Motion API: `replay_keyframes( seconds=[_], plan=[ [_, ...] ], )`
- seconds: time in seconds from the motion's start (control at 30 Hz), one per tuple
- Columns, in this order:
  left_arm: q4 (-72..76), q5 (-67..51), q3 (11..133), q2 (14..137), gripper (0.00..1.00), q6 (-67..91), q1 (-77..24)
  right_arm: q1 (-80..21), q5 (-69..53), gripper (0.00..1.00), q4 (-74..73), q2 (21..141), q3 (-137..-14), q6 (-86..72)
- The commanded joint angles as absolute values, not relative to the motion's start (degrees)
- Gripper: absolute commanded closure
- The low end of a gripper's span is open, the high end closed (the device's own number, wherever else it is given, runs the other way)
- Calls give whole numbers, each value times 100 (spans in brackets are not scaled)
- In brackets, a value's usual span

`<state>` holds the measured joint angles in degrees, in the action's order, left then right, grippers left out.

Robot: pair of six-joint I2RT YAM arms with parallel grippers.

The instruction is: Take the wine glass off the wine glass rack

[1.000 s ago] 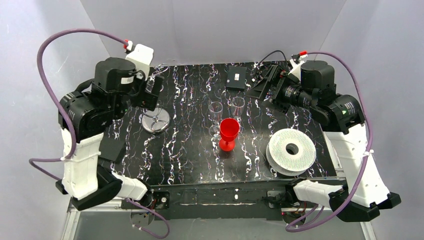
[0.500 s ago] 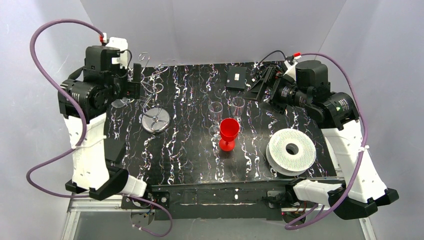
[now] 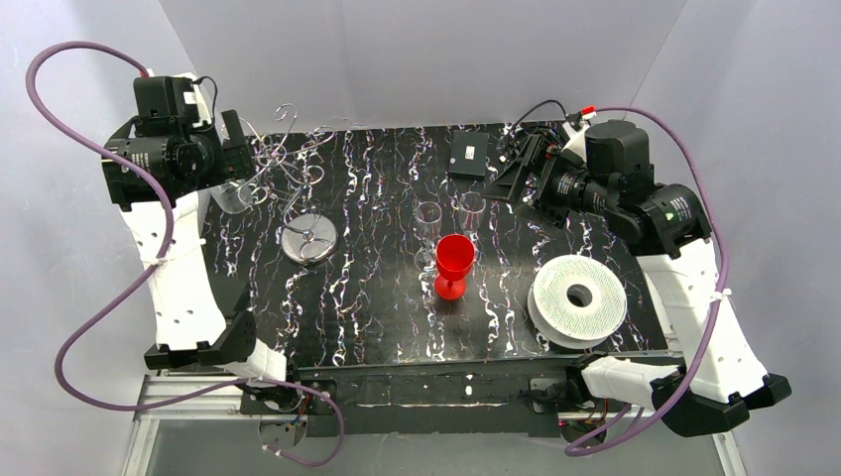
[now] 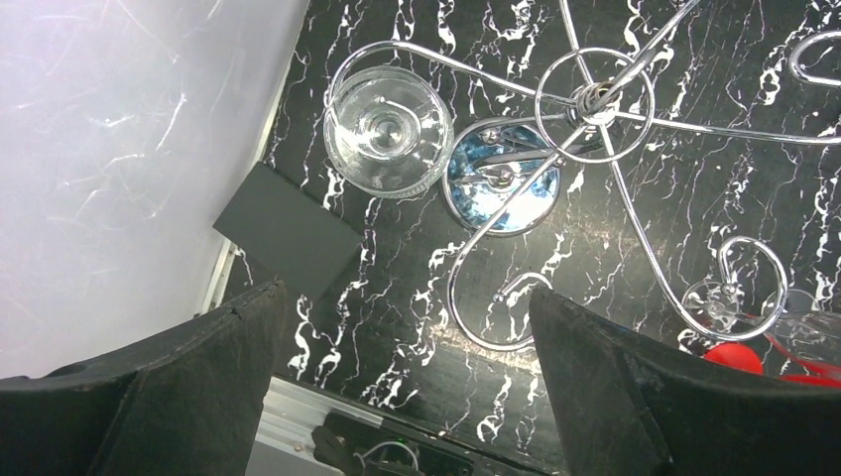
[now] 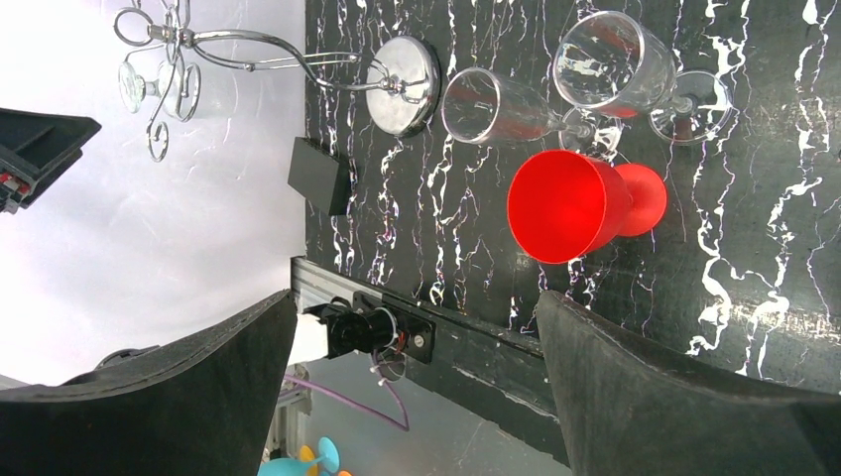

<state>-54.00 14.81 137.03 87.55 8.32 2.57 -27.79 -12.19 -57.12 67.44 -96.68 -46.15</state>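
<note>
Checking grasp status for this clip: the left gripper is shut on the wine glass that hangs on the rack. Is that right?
Not quite. The left gripper is open, not shut. In the left wrist view its fingers stand wide apart with nothing between them. The wine glass does hang on a hook arm of the wine glass rack, clear of both fingers.

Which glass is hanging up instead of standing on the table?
The clear glass by the left edge: it hangs from a curly arm of the silver rack. The red glass and the two other clear glasses stand on the table.
</note>
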Motion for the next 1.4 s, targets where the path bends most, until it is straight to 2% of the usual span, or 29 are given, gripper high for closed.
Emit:
replay_keyframes(
  seconds=[0.0, 0.53, 0.67, 1.17, 1.27, 1.37],
  plan=[
    [-5904, 1185, 13637, 8751, 8, 915, 501, -2769, -1279, 2, -5609, 6723, -9649, -4449],
    [-5931, 1265, 13233, 8987, 7, 635, 678, -2760, -1308, 2, -5291, 6866, -9598, -4417],
    [-5947, 1338, 13556, 9285, 15, 615, 685, -2751, -1241, 2, -5225, 6829, -9535, -4409],
    [-5872, 1162, 13956, 9936, 31, 841, 1120, -2705, -1310, 2, -5091, 7039, -9577, -4448],
    [-5896, 1012, 13972, 10026, 38, 915, 1129, -2657, -1375, 2, -5054, 7167, -9658, -4458],
    [-5900, 905, 14040, 10125, 50, 931, 1134, -2621, -1425, 1, -5020, 7215, -9655, -4464]
  ],
)
